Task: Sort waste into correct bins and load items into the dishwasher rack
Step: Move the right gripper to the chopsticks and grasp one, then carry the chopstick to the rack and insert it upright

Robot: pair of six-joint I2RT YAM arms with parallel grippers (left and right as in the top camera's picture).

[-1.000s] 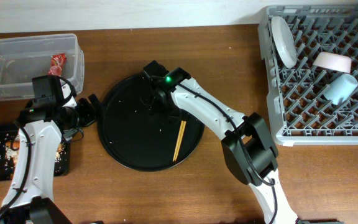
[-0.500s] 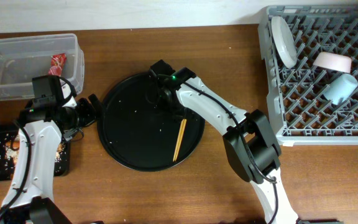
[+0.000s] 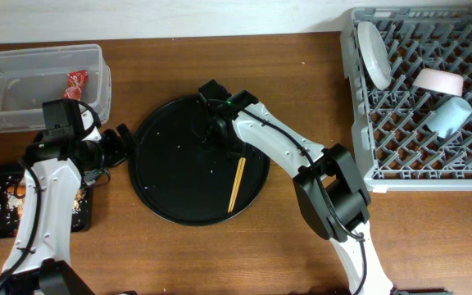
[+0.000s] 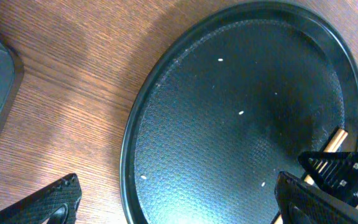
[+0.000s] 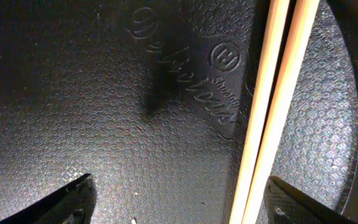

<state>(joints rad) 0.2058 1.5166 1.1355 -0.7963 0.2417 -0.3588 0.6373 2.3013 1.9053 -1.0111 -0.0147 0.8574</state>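
Right wrist view: the right gripper (image 5: pixel 179 186) holds its jaws wide apart, the chopsticks (image 5: pixel 283 93) lying between them, close to one jaw, on the round black tray (image 5: pixel 104 93); the left gripper (image 4: pixel 178 186) likewise gapes.

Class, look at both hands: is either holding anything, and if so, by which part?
Nothing is held: left hand and right hand are open, chopsticks lying ungripped.

The right gripper (image 3: pixel 220 138) now sits slightly further right over the round tray (image 3: pixel 162 192) than a second ago, nearer the upper end of the chopsticks (image 3: pixel 237 182). The whole shift falls within the first half-second.
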